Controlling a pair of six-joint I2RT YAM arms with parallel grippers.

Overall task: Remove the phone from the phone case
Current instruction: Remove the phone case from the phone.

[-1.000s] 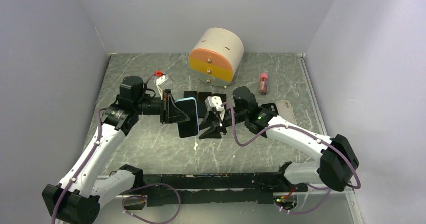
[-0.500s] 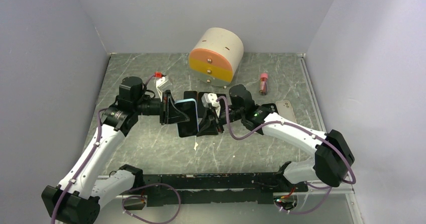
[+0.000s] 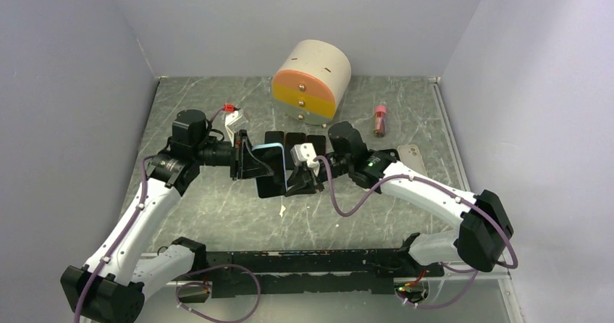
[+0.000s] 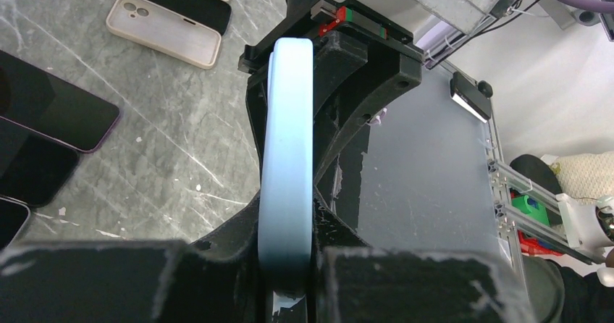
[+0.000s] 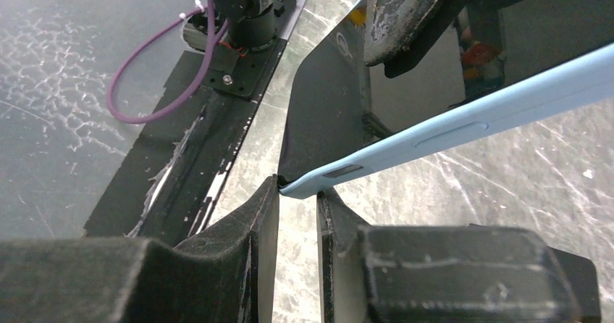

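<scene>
A phone in a light blue case [image 3: 272,165] is held on edge above the table between both arms. My left gripper [image 3: 250,162] is shut on its left end. In the left wrist view the blue case edge [image 4: 289,149] runs straight away from my left gripper [image 4: 289,218], clamped between the fingers. My right gripper [image 3: 295,182] is shut on the phone's lower right corner. In the right wrist view the blue case [image 5: 449,124] and the black screen [image 5: 326,113] meet at a corner pinched between the tips of my right gripper [image 5: 298,193].
A round drawer unit [image 3: 311,80] stands at the back. Several dark phones [image 3: 295,140] lie on the table behind the grippers, and phone cases [image 3: 413,158] lie to the right. A red tube [image 3: 379,119] lies at the back right. A beige case [image 4: 163,30] shows in the left wrist view.
My right gripper has closed from partly open onto the phone's lower right corner. The left gripper has kept holding the phone in place.
</scene>
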